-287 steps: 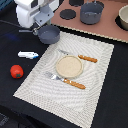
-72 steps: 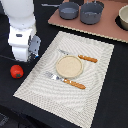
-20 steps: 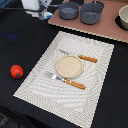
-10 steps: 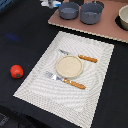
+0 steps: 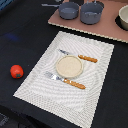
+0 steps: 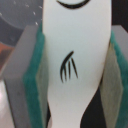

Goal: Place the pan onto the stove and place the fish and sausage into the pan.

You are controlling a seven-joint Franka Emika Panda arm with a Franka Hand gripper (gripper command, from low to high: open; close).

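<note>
In the wrist view my gripper [image 6: 75, 70] is shut on the fish [image 6: 75, 30], a white flat piece with black drawn marks, clamped between the green pads [image 6: 35, 85]. The gripper and the arm are out of the exterior view. The dark-grey pan [image 5: 69, 10] stands on the pinkish-brown stove [image 5: 107, 30] at the far side, its thin handle [image 5: 50, 5] pointing to the exterior view's left. The red sausage [image 5: 16, 71] lies on the black table at the exterior view's left.
A larger grey pot [image 5: 92, 13] stands on the stove beside the pan. A white bowl [image 5: 123, 18] sits at the stove's right end. The pale striped placemat [image 5: 95, 70] holds a round plate [image 5: 68, 66] and two pieces of orange-handled cutlery [image 5: 75, 84].
The pan has gone from the table to the stove. The arm, earlier by the sausage and then at the upper left edge, has left the exterior view.
</note>
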